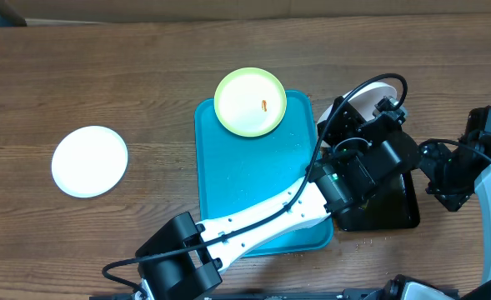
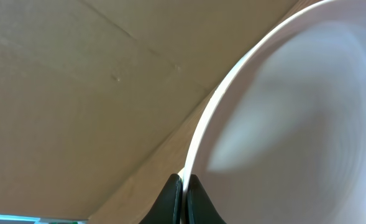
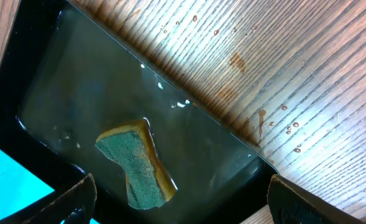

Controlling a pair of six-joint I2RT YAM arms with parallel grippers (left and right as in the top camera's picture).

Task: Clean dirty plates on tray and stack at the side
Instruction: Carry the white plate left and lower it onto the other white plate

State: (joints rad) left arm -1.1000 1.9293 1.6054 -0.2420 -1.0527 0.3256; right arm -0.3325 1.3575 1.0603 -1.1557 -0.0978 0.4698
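Observation:
The turquoise tray [image 1: 253, 192] lies mid-table. A plate with a pale yellow-green rim [image 1: 250, 102] and an orange smear sits on the tray's far edge. A white plate [image 1: 89, 161] lies on the table at the far left. My left gripper [image 1: 363, 115] reaches across the tray and is shut on the rim of a second white plate [image 1: 372, 96], held tilted above the black tray. In the left wrist view the jaws [image 2: 184, 193] pinch that plate's edge [image 2: 294, 124]. My right gripper [image 3: 183, 205] is open at the black tray's right edge.
A black tray [image 1: 391, 212] holding water stands right of the turquoise tray; the green and yellow sponge lies in it. Its wall shows in the right wrist view [image 3: 77, 74]. Water drops spot the wood [image 3: 282, 118] beside it. My right arm [image 1: 478, 167] is at the right edge.

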